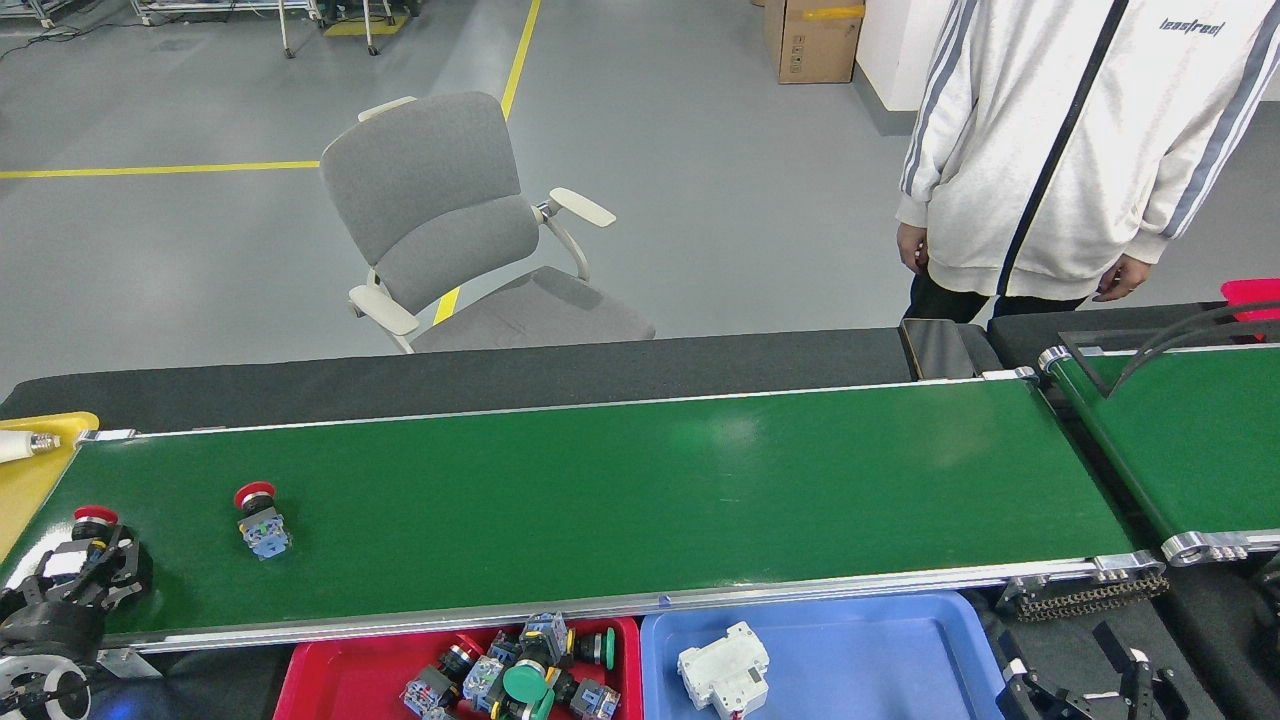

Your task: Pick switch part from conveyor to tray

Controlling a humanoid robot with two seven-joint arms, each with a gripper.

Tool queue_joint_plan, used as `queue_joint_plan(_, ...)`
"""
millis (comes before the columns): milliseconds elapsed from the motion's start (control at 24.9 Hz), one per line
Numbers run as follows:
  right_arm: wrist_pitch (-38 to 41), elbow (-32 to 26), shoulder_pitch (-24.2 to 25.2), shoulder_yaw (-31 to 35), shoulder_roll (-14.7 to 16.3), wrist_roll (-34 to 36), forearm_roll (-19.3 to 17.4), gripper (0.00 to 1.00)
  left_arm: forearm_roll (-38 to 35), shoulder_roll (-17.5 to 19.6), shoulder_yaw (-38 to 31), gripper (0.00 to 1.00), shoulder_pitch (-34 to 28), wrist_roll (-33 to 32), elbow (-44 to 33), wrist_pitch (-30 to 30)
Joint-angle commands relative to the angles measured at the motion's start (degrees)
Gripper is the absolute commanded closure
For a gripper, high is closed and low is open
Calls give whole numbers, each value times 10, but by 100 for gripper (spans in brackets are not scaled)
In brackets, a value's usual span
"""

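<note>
Heads up, your left gripper (85,570) sits at the far lower left of the frame, over the left end of the long glossy dark green conveyor belt with silver side rails (620,500). Its black fingers (125,565) are around a red-capped push-button switch part with a pale grey contact block (75,545); they look closed on the block, with the red cap poking out just above them.

A second red-capped switch part with a blue-grey block (262,522) lies on the belt a little to the right of that, apart from the gripper.

Your right gripper (1085,690) is down in the lower right corner, off the belt, and its dark fingers stand spread open with nothing between them.

Along the bottom edge, a red plastic tray (340,675) holds a heap of switch parts, some with green caps (525,683). Just beside it, a blue plastic tray (870,660) holds a white breaker-like block (722,668).

At the left edge you get a sliver of yellow tray (30,480) with a white bulb (20,445) on it. Past the belt stand a grey office chair (450,230) and a person in a pale striped jacket (1070,150), upper right.
</note>
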State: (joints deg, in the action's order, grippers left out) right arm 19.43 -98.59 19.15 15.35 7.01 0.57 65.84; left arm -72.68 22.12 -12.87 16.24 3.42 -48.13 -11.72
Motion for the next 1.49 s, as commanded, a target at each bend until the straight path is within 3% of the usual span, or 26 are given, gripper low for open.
queue_joint_plan(0,2,-11,0,1,-5,0,0,0,2,-11,3,92,-21,15,-62,-50)
queue_joint_plan(121,1,-16,1,7,-8,0,-1,0,2,-30,4,91,-98,14,-202,-152)
queue_joint_plan(201,0,-24,1,25,-8,0,-1,0,1,-45,4,89,-183,12,-337,-258)
queue_joint_plan(281,-1,-27,1,40,-10,0,-2,0,0,-59,5,82,-263,12,-429,-333)
queue_joint_plan(322,-2,-27,1,45,-11,1,-2,0,-2,-71,7,75,-288,12,-452,-333)
queue_joint_plan(482,-2,-27,1,77,-11,1,-3,0,-31,-120,78,0,-324,2,-499,-333)
queue_joint_plan(683,-3,-23,2,98,-10,1,-3,0,-38,-136,83,0,-310,2,-498,-333)
queue_joint_plan(724,-2,-23,1,100,-10,1,-3,0,-38,-139,78,0,-309,2,-498,-302)
queue_joint_plan(884,2,-27,-15,99,-9,1,-4,0,-43,-137,35,0,-307,1,-483,17)
queue_joint_plan(925,2,-26,-22,98,-9,0,-4,0,-43,-134,25,0,-307,2,-471,54)
queue_joint_plan(1246,51,-21,-87,96,-9,-49,-4,0,-34,-125,-122,0,-368,1,-451,28)
queue_joint_plan(1367,82,-21,-87,80,-20,-50,-4,0,-33,-97,-156,0,-348,-5,-410,19)
queue_joint_plan(1447,83,-21,-87,69,-24,-50,-3,0,-31,-68,-159,0,-300,-14,-362,18)
